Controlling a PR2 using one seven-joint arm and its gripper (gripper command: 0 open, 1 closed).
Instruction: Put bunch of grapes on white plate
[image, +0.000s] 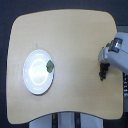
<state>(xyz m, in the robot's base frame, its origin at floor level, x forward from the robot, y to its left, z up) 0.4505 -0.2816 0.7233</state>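
At the exterior view's left, the white plate (38, 73) sits on the pale wooden table (70, 45), its glossy face bare except for a small green lump (49, 65) resting on its right inner edge. The middle of the tabletop between plate and arm is open. At the exterior view's right, the arm's gripper (103, 65) reaches in from the table's edge, and the bunch of grapes (103, 71), a dark cluster, hangs or lies directly beneath it, well apart from the plate. The picture is too coarse to show the fingers: I cannot tell whether they are pinched on the bunch or spread over it, nor whether the grapes are lifted or resting on the wood. Judging by this, the step in hand is the grasp or first lift. To do it well, the hold should be near the top of the cluster so it dangles without shedding fruit, lifted clear of the table before travelling leftward, and set down toward the plate's centre or left half, away from the green lump.
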